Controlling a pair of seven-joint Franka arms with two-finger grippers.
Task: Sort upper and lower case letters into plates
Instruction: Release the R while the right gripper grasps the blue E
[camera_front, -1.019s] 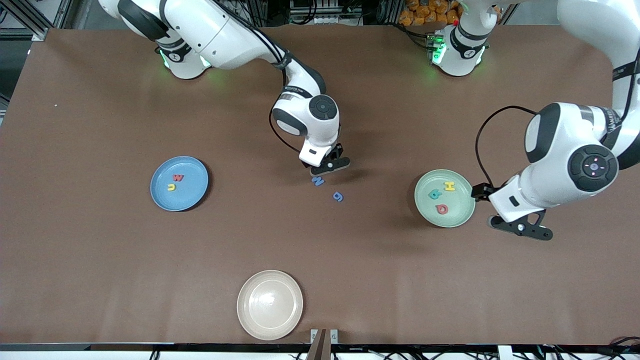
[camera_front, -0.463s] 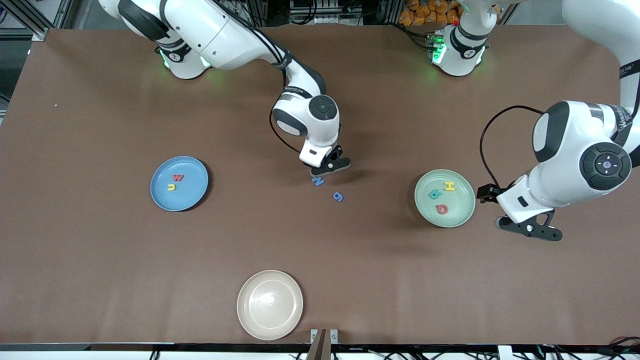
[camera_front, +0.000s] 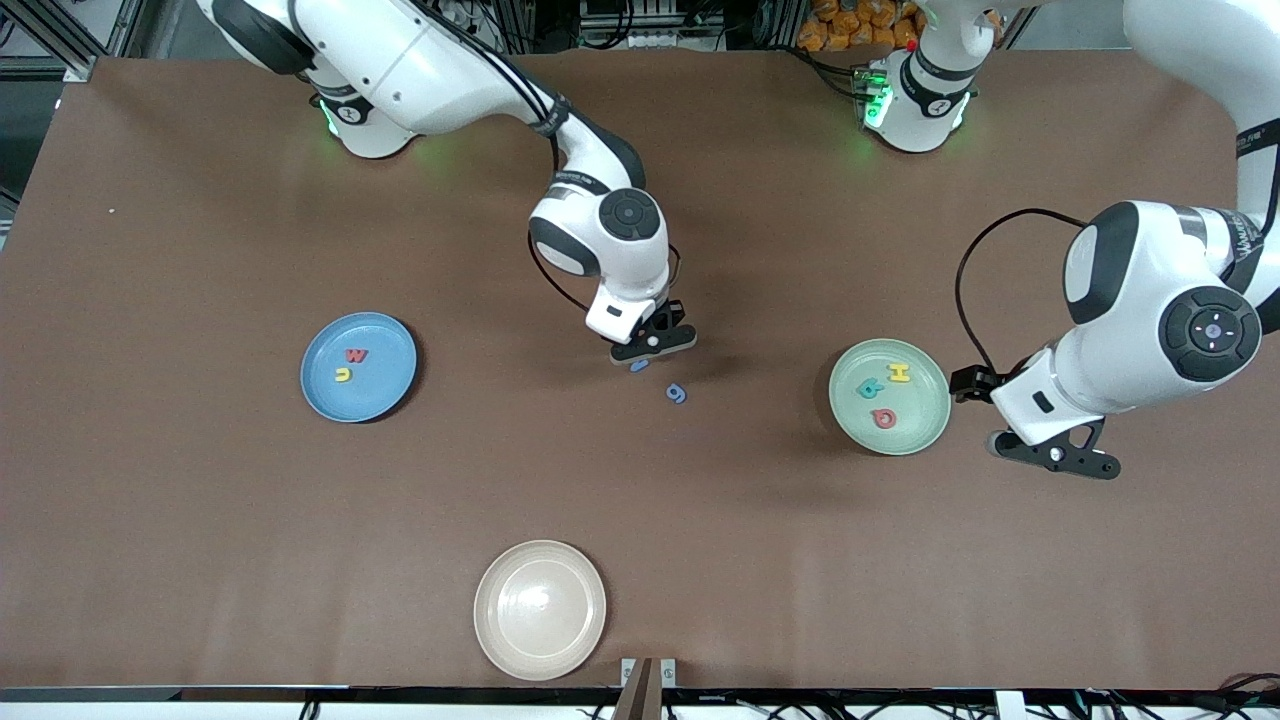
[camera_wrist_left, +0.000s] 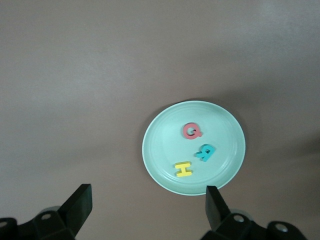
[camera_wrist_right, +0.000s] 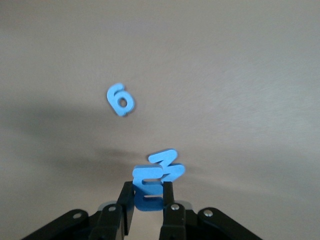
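My right gripper (camera_front: 652, 345) is over the table's middle, shut on a blue letter (camera_front: 640, 365), which is mostly hidden under it. In the right wrist view the gripper (camera_wrist_right: 148, 187) pinches the blue letter (camera_wrist_right: 150, 179) upright; it is lifted off the table. A blue "6" (camera_front: 676, 393) lies on the table close by, nearer the front camera, and shows in the right wrist view too (camera_wrist_right: 120, 99). The blue plate (camera_front: 385, 340) holds a red W and a yellow u. The pale green plate (camera_front: 905, 435) holds H, R and Q. My left gripper (camera_front: 1050, 457) is open and empty beside it (camera_wrist_left: 147, 196).
A cream-beige plate (camera_front: 500, 640) sits empty near the front edge. In the left wrist view the green plate (camera_wrist_left: 155, 155) lies just past the open fingers. The brown table surface spreads between the plates.
My right gripper has closed on the blue letter and lifted it, shifted slightly toward the right arm's end and now covers most of it. My left gripper drifted slightly beside the green plate.
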